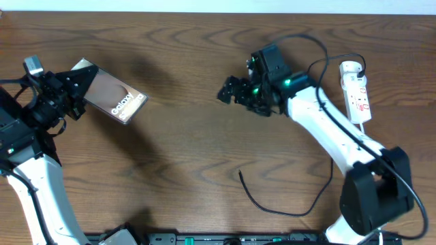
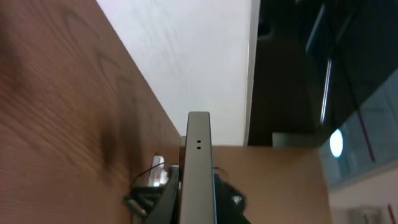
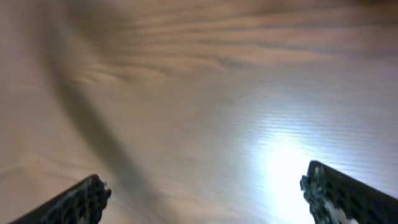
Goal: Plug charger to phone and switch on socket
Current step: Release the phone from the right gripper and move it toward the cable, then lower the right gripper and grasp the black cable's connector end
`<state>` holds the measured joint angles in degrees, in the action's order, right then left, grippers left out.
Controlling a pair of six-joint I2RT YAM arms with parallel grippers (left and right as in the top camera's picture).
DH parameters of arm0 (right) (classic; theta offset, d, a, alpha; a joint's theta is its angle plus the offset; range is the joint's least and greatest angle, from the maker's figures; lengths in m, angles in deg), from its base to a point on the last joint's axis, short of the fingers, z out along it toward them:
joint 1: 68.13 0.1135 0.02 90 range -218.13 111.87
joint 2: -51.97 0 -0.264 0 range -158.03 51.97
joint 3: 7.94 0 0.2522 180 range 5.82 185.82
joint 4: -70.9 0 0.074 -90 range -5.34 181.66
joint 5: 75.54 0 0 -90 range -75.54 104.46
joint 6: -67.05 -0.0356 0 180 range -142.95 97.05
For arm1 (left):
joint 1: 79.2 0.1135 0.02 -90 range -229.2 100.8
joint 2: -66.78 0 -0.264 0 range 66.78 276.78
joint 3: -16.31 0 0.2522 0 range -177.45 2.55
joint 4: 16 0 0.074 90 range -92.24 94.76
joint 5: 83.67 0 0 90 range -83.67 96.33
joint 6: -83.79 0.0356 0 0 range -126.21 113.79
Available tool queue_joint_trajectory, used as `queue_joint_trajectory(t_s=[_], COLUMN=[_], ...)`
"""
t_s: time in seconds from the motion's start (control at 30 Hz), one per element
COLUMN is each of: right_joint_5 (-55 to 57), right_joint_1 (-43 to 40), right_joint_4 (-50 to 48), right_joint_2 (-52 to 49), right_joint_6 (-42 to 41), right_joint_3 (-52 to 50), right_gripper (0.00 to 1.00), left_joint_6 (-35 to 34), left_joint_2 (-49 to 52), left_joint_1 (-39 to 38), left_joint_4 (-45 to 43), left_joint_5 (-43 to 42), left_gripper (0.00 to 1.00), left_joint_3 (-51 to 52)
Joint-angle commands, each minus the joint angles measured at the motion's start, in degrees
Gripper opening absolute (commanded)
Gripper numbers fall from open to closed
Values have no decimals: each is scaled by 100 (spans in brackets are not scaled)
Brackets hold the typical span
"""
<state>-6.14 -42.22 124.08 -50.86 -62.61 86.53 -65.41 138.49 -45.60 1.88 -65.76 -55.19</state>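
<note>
A: From above, where is the slim dark-faced smartphone (image 1: 117,99) with silver edges and white "Galaxy" lettering?
B: In the upper left of the frame. The left hand (image 1: 76,90) is closed on its upper-left end and holds it. Its long axis goes from upper left to lower right, so the lettered end looks toward the middle of the brown wooden counter (image 1: 184,150).
A: And the thin black charger cable (image 1: 272,207)?
B: It lies on the counter in the lower middle. Its small plug tip (image 1: 240,174) is the upper-left end. From there the cable runs down to the right, then curves up toward the right arm.
A: Which hand is nearer to it?
B: The right hand (image 1: 227,90), I judge. It is in the upper middle, wide open, with nothing held. The tip lies almost straight below it in the frame, well apart. The narrow white power strip (image 1: 356,92) with red marks is at the upper right.
A: What does the left wrist view give?
B: The smartphone edge-on, upright in the middle, with two small holes in its edge. Dark parts of the hand press it from both sides at the bottom.
A: And the right wrist view?
B: Only blurred wood and two dark fingertips (image 3: 84,202) in the lower corners, far apart and empty. The cable is not visible there, so I think this hand must turn toward the tip before any grasp.
</note>
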Motion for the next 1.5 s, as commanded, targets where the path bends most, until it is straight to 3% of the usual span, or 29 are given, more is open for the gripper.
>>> queue_joint_trajectory(t_s=[0.0, 0.2, 0.73, 1.03, 1.47], right_joint_5=[1051, 1484, 1873, 2004, 2028], right_joint_1=[37, 431, 1729, 2129, 2380], right_joint_4=[927, 2173, 920, 883, 977], right_joint_2=[350, 295, 280, 280, 280], right_joint_6=[1156, 1340, -450, -903, -962], right_joint_3=[498, 105, -2090, -2343, -2345], right_gripper=[99, 99, 99, 96, 83], left_joint_6=[564, 1067, 1290, 1377, 1377], left_joint_2=[-22, -22, -22, -22, -22], left_joint_1=[-186, -531, -649, -649, -649], left_joint_4=[-35, -35, -33, -33, -33], left_joint_5=[-365, -511, -592, -592, -592], left_gripper=[8, 7, 7, 8, 8], left_joint_3=[-13, -13, -13, -13, -13])
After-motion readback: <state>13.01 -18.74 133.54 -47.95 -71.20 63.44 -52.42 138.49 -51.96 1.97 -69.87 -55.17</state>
